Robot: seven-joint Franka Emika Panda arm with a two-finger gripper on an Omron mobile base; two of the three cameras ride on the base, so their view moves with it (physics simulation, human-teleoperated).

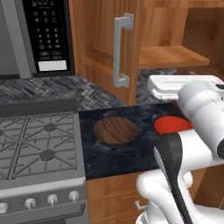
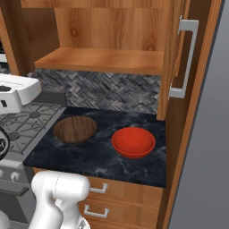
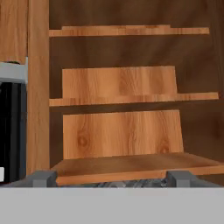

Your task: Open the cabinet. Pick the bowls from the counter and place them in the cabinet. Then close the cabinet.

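The cabinet (image 1: 100, 39) stands open, both doors swung out, its left door handle (image 1: 120, 50) and right door handle (image 2: 185, 58) turned out to the sides. Inside, its bare wooden shelf (image 2: 103, 60) shows, and the hand view looks straight at that shelf (image 3: 131, 166) with more boards above. On the counter (image 2: 98, 159) lie the bowls: the wood-grain one (image 2: 74, 129) (image 1: 115, 130) on the left, the red one (image 2: 133, 142) (image 1: 173, 124) to its right, partly behind my arm in the left base view. My gripper (image 3: 113, 179) is open and holds nothing, raised above the counter and facing the cabinet.
A black microwave (image 1: 43, 35) hangs left of the cabinet, above the grey gas stove (image 1: 37, 144). Wooden drawers (image 2: 116, 197) sit under the counter. The open left door (image 1: 105, 57) juts out over the counter's back left; the right door (image 2: 172, 58) stands edge-on by the wall.
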